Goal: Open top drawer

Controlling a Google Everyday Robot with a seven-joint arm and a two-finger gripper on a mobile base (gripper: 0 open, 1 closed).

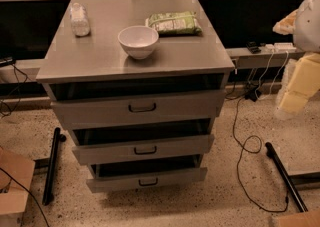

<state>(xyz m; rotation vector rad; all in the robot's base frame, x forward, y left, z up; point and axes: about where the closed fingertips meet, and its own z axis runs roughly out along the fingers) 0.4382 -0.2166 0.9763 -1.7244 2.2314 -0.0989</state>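
The top drawer (100,111) is the widest grey metal front, just under the cabinet top (90,61). Its small black loop handle (142,107) sits at the centre. A dark gap shows above the front. Two narrower grey drawers (110,152) (115,182) sit below it, each with a similar handle and a dark gap above. My gripper (299,78) is at the right edge of the view. It is pale yellow and white, well to the right of the cabinet, and touches nothing.
On the cabinet top stand a white bowl (138,41), a green snack bag (173,23) and a clear plastic bottle (79,19). Cables (245,146) trail on the floor at the right. Black floor bars (52,166) (285,176) flank the cabinet. A cardboard box (12,181) is at the lower left.
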